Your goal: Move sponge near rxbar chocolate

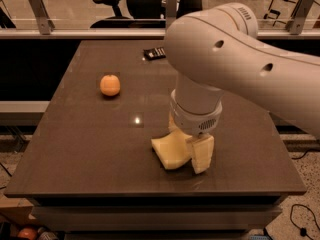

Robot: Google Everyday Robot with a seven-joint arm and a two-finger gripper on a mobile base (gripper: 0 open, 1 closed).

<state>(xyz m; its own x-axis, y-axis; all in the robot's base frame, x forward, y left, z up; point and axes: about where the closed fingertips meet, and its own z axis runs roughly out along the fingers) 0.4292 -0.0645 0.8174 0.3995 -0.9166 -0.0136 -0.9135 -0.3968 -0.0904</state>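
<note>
The pale yellow sponge (169,153) lies on the dark table (100,149) near its front edge, right of centre. My gripper (191,150) hangs from the big white arm and is down at the sponge's right side, touching or nearly touching it. The rxbar chocolate (154,53), a thin black bar with white lettering, lies at the table's far edge. The arm hides its right end. The bar is far behind the sponge.
A round orange fruit (110,85) sits on the left half of the table. A metal railing (100,33) and office chairs stand behind the far edge. The table's front edge runs just below the sponge.
</note>
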